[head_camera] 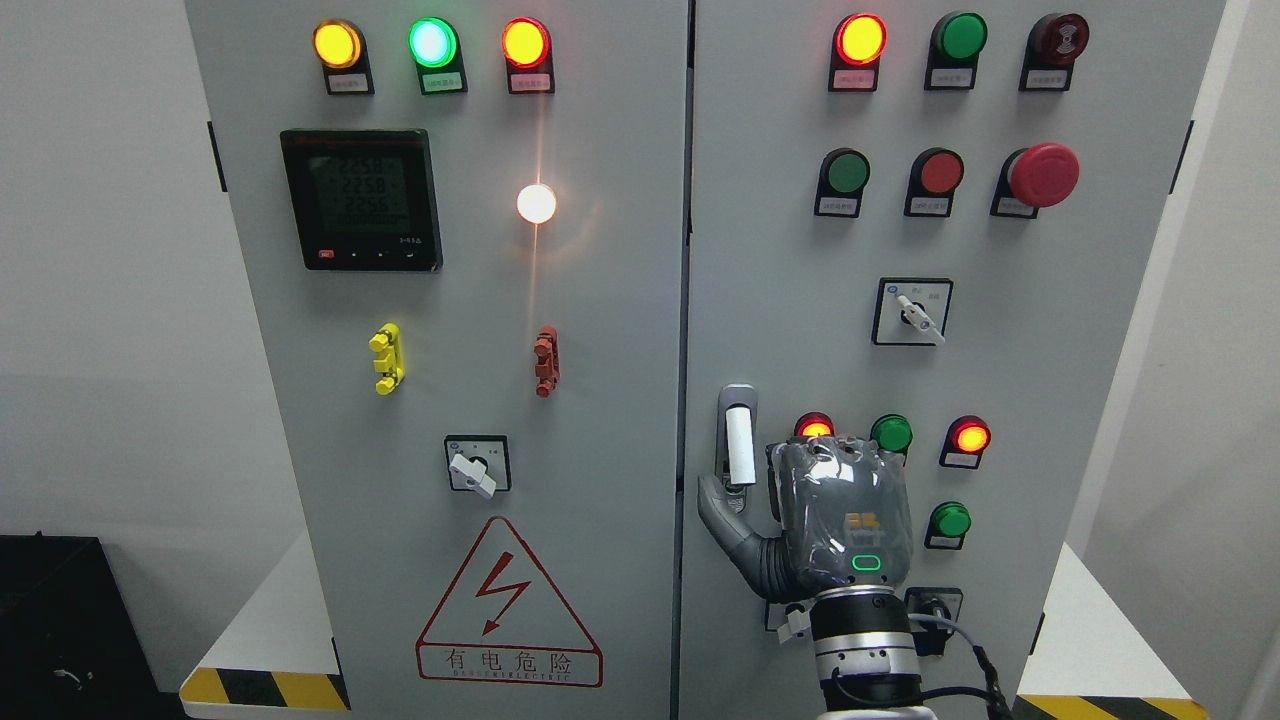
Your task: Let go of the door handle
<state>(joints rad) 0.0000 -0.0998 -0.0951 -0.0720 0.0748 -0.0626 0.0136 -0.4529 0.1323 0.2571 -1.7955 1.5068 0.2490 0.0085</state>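
One right robot hand [815, 520] beside one door handle [738, 440], its fingers curled.

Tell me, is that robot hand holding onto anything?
Nothing held, it seems: the right hand sits just beside the door handle, thumb near its lower end, but no fingers wrap it.

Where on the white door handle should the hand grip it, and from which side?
Grip the white door handle at mid-length, coming from its right, where the right hand is. It is an upright bar, so fingers can wrap across it; the seam between the doors lies just left.
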